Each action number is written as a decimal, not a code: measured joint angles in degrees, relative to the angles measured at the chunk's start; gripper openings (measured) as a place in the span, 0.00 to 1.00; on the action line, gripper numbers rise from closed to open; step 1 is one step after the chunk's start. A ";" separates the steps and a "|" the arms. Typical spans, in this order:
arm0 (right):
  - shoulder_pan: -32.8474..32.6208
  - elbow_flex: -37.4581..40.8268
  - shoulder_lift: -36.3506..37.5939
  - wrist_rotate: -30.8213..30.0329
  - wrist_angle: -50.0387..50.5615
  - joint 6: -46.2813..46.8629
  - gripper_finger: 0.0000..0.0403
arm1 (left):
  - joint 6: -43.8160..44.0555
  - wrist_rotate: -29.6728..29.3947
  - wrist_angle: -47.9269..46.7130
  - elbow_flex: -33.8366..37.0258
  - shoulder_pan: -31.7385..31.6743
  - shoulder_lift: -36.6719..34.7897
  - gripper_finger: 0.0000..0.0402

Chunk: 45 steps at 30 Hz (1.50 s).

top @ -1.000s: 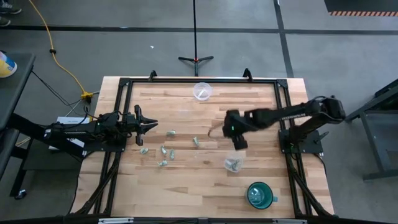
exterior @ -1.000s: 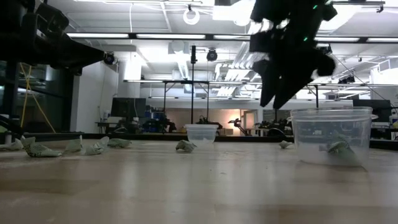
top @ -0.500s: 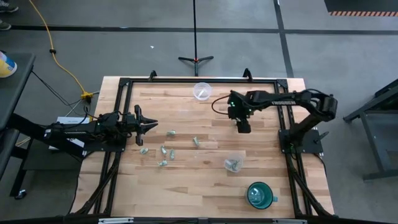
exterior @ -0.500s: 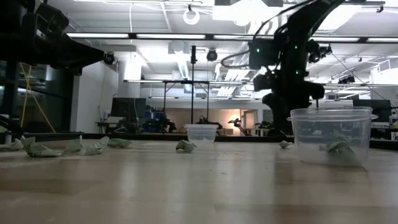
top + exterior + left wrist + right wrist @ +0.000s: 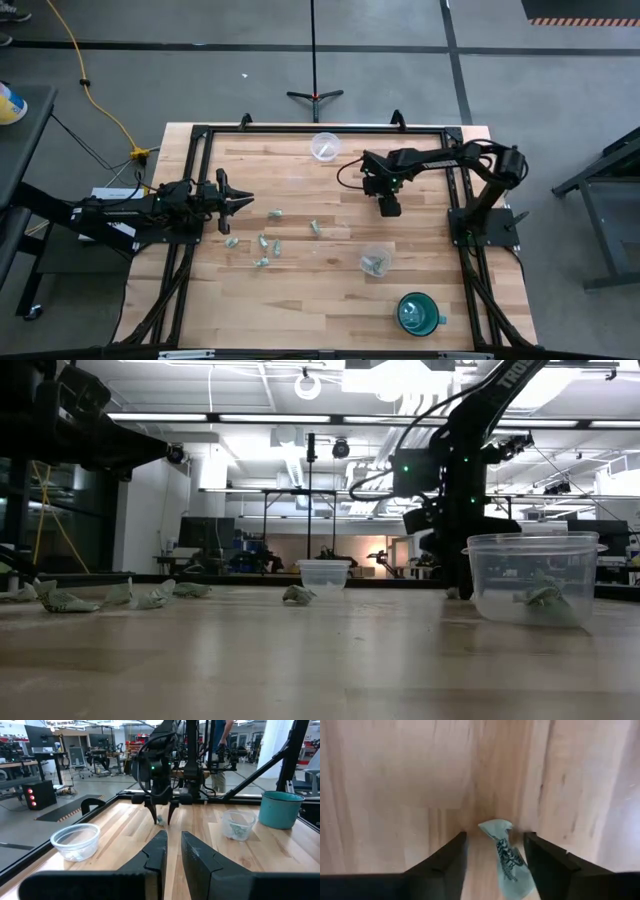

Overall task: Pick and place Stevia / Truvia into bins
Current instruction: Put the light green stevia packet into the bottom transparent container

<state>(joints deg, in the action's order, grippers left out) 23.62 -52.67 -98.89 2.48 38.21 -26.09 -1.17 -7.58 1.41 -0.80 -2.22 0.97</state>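
Observation:
Several pale green-and-white packets [image 5: 264,242] lie loose on the wooden table, left of centre. One more packet [image 5: 502,852] lies flat between the open fingers of my right gripper [image 5: 495,850], which points down at the table [image 5: 388,205]; I cannot tell whether a finger touches it. One clear cup [image 5: 376,262] stands near it and holds packets. The other clear cup [image 5: 325,146] stands by the far edge. My left gripper [image 5: 235,200] waits open at the table's left side, level above the wood.
A teal mug [image 5: 418,312] stands near the table's near right corner. A black frame [image 5: 200,135] runs around the tabletop. Bare wood lies between the two cups and along the near edge. A person [image 5: 220,750] stands in the room beyond the table.
My right gripper has moved from above the near cup toward the far edge and come down to the tabletop, where its fingers now stand astride a lone packet. The right arm still reaches out over the table. The left arm has kept still.

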 joint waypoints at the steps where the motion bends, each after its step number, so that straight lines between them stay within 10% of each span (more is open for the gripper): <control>1: 0.00 0.01 0.08 0.13 0.14 0.09 0.41 | 0.00 -0.02 0.00 0.00 -0.02 0.00 0.23; 9: -1.52 -2.54 -0.20 -0.93 5.09 -4.83 0.03 | 0.00 -0.02 0.00 0.00 -0.02 0.00 0.23; 26: -24.22 -17.68 -0.11 18.49 16.37 0.89 0.01 | 0.02 -0.01 0.00 0.01 -0.01 0.01 0.23; 45: -30.20 -17.65 -0.11 17.54 8.46 10.86 0.27 | 0.17 -0.94 0.13 0.00 0.00 0.02 0.23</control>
<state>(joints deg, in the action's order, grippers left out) -6.59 -70.32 -99.00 20.01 46.67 -15.23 -0.99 -8.51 1.54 -0.79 -2.22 0.99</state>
